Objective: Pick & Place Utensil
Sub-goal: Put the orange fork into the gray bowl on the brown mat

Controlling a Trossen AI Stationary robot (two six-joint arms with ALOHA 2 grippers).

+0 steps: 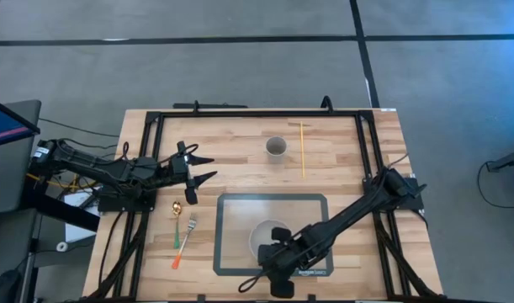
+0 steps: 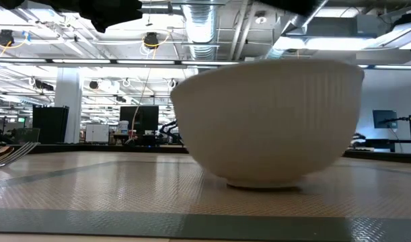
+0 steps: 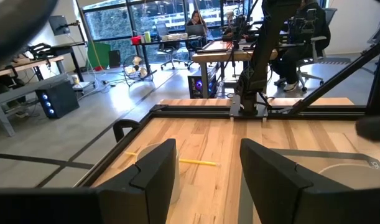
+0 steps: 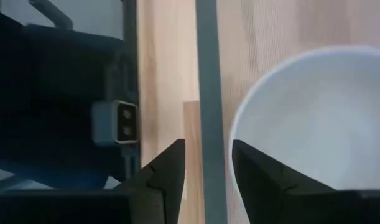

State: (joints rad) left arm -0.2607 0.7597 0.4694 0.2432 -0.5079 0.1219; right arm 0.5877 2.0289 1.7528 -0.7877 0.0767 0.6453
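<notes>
A spoon (image 1: 177,220) with a gold bowl and green handle and a fork (image 1: 186,239) with an orange handle lie flat on the wood, left of the grey mat (image 1: 231,202). The fork's tines (image 2: 7,153) show at the low view's left edge. A white ribbed bowl (image 1: 265,236) (image 2: 269,121) stands on the mat. My left gripper (image 1: 204,168) (image 3: 208,174) is open, hovering beyond the utensils toward the far side and pointing toward the table's right. My right gripper (image 1: 278,257) (image 4: 208,165) is open, above the mat's near part beside the bowl (image 4: 314,118).
A small white cup (image 1: 276,147) (image 3: 146,152) and a thin yellow stick (image 1: 303,150) (image 3: 199,162) sit on the far part of the table. A black frame (image 1: 240,111) runs around the tabletop. People sit at desks (image 3: 196,25) in the room beyond.
</notes>
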